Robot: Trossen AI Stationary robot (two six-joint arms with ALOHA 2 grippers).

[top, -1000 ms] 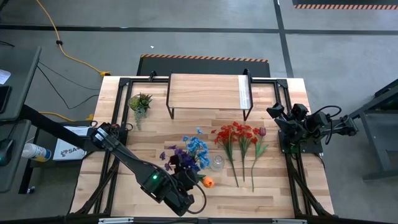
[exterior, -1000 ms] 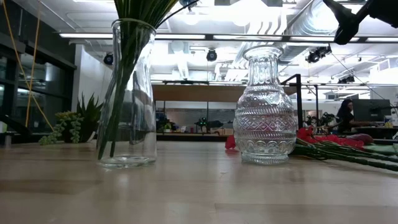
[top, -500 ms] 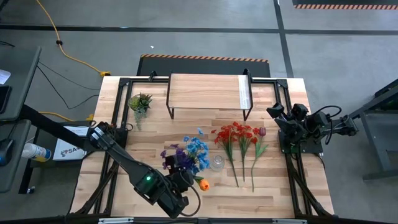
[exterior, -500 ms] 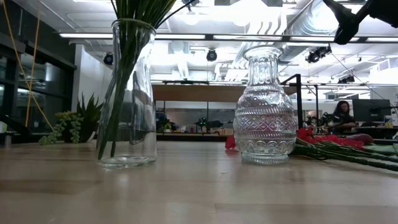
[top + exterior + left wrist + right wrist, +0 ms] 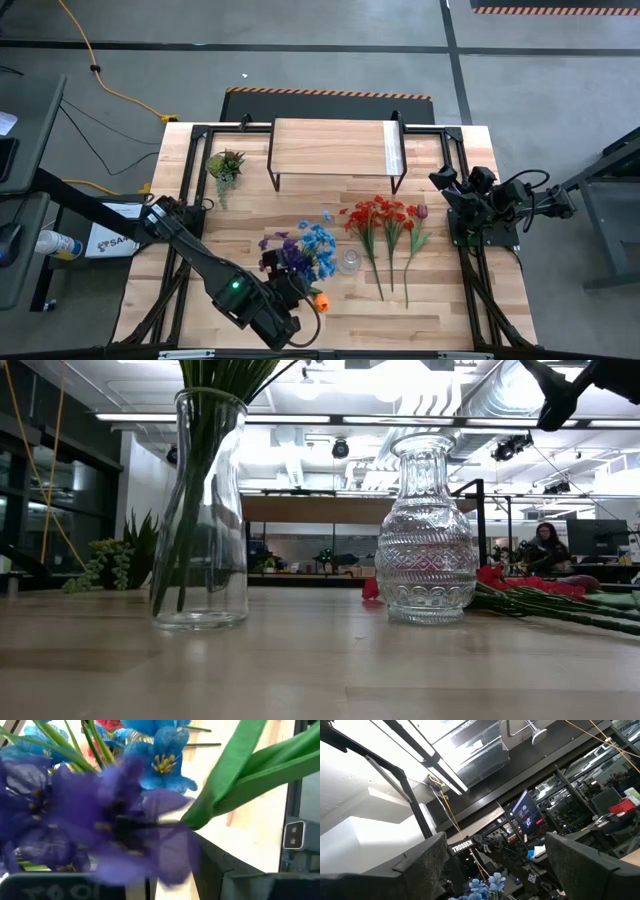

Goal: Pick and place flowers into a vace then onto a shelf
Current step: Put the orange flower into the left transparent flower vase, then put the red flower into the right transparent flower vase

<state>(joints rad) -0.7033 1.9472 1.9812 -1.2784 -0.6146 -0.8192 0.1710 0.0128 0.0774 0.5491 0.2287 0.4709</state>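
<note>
low view | tall vase (image 5: 200, 510): green stems inside | patterned vase (image 5: 425, 530): empty

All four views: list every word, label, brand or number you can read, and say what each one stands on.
"TROSSEN": white letters on a dark plate in the right wrist view.
"SA", then cut off by the left arm: white box beside the table, high view.
Screen in the right wrist view: too small to read.
Nothing else is legible.

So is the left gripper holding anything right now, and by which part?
It looks like the orange flower, but the fingers are hidden, so the hold can't be confirmed. The left gripper sits at its stem by the plain glass vase. The right gripper is parked empty.
</note>
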